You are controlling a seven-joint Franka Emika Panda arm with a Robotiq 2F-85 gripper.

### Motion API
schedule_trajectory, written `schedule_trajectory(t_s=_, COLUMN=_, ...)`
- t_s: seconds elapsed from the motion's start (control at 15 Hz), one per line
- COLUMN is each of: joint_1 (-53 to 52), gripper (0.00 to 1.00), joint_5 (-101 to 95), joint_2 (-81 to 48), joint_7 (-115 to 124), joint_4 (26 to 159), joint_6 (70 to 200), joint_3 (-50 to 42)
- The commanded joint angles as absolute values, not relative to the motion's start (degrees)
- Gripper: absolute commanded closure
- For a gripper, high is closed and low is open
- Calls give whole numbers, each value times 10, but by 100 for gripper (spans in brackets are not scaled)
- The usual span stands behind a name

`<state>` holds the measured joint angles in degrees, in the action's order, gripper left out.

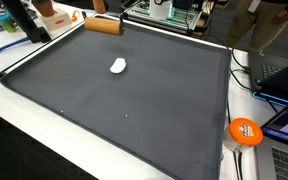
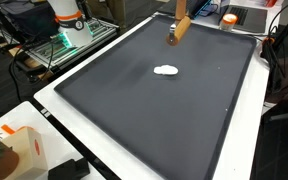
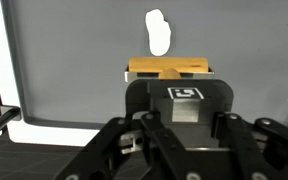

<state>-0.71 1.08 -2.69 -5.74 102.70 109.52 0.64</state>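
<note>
The claw (image 3: pixel 170 80) is pressed together on a wooden roller (image 3: pixel 149 66), pinching it between its fingertips; in both exterior views the roller is held up above the far edge of the dark mat (image 2: pixel 134 110) that covers the tabletop (image 1: pixel 24 125). A small white lump (image 3: pixel 158 32) lies on the mat just beyond the claw's tips, apart from the roller. It also shows in both exterior views (image 1: pixel 117 66) (image 2: pixel 166 70).
</note>
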Motion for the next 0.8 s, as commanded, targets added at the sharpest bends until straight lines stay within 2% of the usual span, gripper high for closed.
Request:
schedule_trajectory(t_s=0.0, joint_1=-1, gripper=78, joint_5=27, joint_2=4, joint_7=-73, joint_4=1062, joint_6=1114, joint_3=3)
schedule_trajectory(t_s=0.07, joint_1=0, gripper=78, joint_5=37, joint_2=5, joint_7=-69, joint_4=1063, joint_6=1118, joint_3=2)
schedule_trajectory(t_s=0.13, joint_1=-4, gripper=53, joint_5=15, joint_2=-19, joint_7=-59, joint_4=1037, joint_6=1099, joint_3=6)
schedule_trajectory(t_s=0.27, joint_1=-3, gripper=53, joint_5=21, joint_2=-16, joint_7=-59, joint_4=1040, joint_6=1103, joint_3=4)
schedule_trajectory(t_s=0.33, joint_1=-1, gripper=78, joint_5=22, joint_2=-18, joint_7=-76, joint_4=1040, joint_6=1105, joint_3=3)
schedule_trajectory(t_s=0.73, joint_1=12, gripper=78, joint_5=23, joint_2=23, joint_7=-273, joint_4=1121, joint_6=1176, joint_3=-8)
